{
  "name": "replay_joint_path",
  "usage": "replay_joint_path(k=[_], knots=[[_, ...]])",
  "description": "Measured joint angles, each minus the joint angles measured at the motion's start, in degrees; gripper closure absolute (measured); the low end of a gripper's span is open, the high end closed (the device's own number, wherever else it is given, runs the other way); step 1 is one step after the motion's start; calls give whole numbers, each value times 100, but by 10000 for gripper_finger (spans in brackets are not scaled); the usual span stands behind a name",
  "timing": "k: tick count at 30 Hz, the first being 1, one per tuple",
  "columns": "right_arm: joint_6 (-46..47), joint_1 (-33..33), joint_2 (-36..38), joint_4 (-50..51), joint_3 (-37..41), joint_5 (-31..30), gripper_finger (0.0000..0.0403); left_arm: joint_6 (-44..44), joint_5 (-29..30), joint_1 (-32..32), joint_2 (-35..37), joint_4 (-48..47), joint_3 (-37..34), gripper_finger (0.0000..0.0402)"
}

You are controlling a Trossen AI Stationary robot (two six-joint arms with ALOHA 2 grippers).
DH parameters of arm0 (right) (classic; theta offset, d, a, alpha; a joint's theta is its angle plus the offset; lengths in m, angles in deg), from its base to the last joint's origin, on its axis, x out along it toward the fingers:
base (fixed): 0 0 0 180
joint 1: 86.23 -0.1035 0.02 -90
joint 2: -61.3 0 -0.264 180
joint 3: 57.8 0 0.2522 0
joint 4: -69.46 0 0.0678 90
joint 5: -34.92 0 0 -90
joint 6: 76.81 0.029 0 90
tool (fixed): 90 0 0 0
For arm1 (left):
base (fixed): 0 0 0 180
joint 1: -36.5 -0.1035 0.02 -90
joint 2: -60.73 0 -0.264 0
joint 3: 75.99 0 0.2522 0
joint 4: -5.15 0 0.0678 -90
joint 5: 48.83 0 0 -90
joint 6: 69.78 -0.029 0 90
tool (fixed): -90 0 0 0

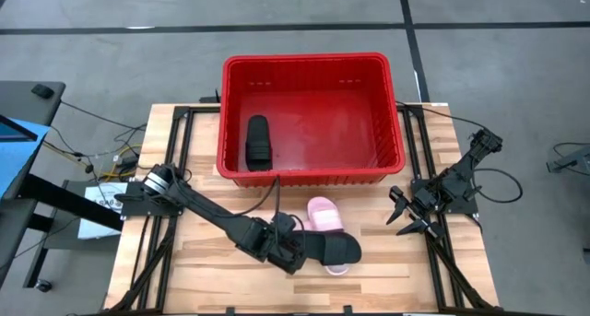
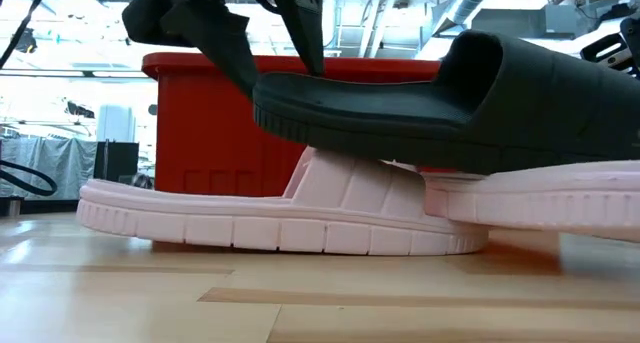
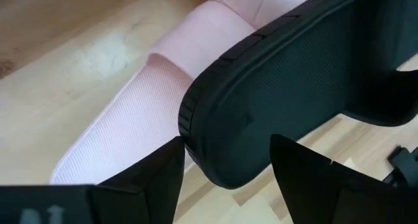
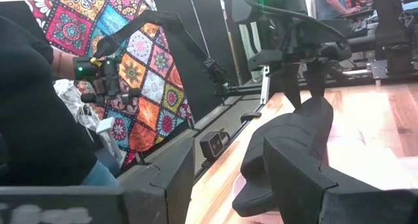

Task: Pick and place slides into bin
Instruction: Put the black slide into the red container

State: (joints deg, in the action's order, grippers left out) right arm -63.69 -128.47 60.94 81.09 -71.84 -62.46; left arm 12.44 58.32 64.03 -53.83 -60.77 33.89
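L pincer [image 1: 300, 249] part open, not yet clamped, R pincer [image 1: 412, 222] idle, open
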Motion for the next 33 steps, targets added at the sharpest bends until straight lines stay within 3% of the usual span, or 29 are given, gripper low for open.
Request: replay_joint_path(k=[13,33], knots=[[-2,0,2,0,0,0,230,48,2,-75,2,-303,0,187],[-1,0,2,0,0,0,230,-404,-40,-170,7,61,0,187]])
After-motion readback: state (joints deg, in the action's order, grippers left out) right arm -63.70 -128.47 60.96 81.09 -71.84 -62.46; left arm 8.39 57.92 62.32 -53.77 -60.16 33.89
